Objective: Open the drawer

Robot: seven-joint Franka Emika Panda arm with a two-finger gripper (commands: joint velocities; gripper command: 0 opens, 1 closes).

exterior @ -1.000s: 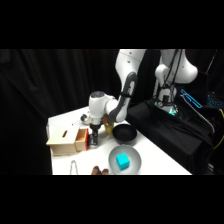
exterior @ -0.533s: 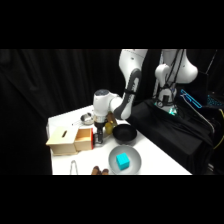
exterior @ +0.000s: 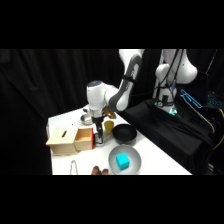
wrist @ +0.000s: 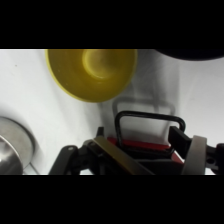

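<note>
From the side camera I see my gripper down at the red front of the drawer, which sits in the wooden box at the left part of the white table. The drawer stands well out from the box face, toward the gripper. On the wrist camera the red drawer front shows as a thin strip low in the view, with the dark loop of the handle standing up from it. The gripper's black linkage crowds around both ends of that strip, but the jaws are open, not closed on the handle.

A black bowl sits just right of the gripper. Nearer the camera is a grey bowl holding a cyan cube. On the wrist view a yellow cup lies beyond the handle, and a metal rim curves in at the left edge.
</note>
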